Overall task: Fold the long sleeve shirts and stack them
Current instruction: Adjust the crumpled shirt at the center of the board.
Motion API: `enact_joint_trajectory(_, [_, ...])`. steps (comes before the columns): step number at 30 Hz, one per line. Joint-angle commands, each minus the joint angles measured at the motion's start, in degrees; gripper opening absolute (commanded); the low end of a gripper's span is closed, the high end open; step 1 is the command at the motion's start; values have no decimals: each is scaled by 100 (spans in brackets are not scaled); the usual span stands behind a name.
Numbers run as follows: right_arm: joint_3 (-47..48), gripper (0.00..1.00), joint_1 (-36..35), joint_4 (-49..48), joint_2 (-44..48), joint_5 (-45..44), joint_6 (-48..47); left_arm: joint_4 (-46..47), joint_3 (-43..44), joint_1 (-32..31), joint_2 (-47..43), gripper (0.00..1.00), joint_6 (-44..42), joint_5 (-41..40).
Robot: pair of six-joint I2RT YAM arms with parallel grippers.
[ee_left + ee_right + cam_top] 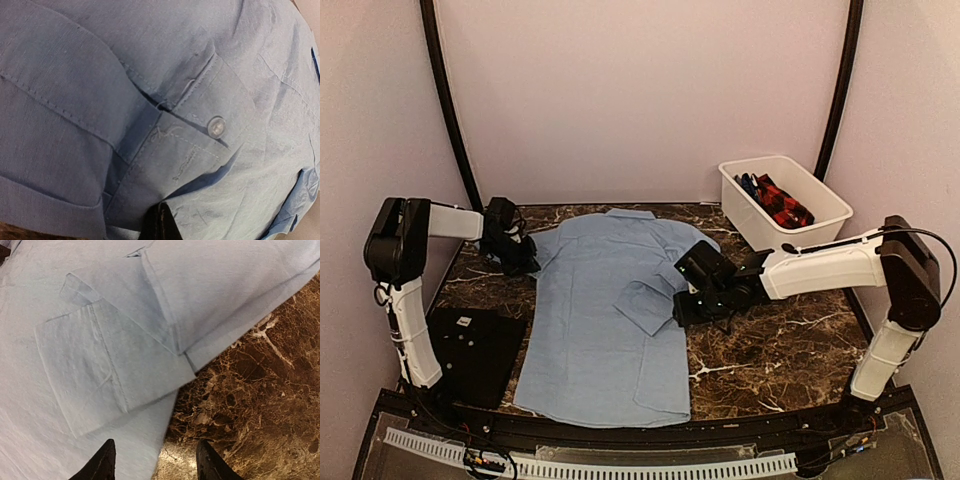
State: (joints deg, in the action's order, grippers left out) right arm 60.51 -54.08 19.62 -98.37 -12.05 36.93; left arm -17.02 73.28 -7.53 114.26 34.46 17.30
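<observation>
The light-blue long sleeve shirt (pixel 600 340) lies flat on the marble table (pixel 770 340), collar at the far side. Its right sleeve is folded across the body, with the cuff (pixel 645 302) near the middle. My left gripper (pixel 517 252) sits at the shirt's left shoulder edge. In the left wrist view its dark fingers (pixel 161 225) are pressed together on the blue cloth beside a buttoned cuff (pixel 216 126). My right gripper (pixel 698 297) is open and empty. It hovers over the shirt's right edge (pixel 130 450), below the folded cuff (pixel 90 365).
A white bin (pixel 752 218) at the back right holds a red-black checked shirt (pixel 782 203) and a dark blue one (pixel 748 184). A folded black shirt lies at the near left. Bare marble (pixel 250 390) lies right of the shirt.
</observation>
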Motion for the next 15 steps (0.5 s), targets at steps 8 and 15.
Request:
enact_joint_trajectory(8, [281, 52, 21, 64, 202, -189, -53, -819, 1102, 196, 266, 5, -671, -128])
enact_joint_trajectory(15, [646, 57, -86, -12, -52, -113, -476, -925, 1036, -152, -13, 12, -733, -286])
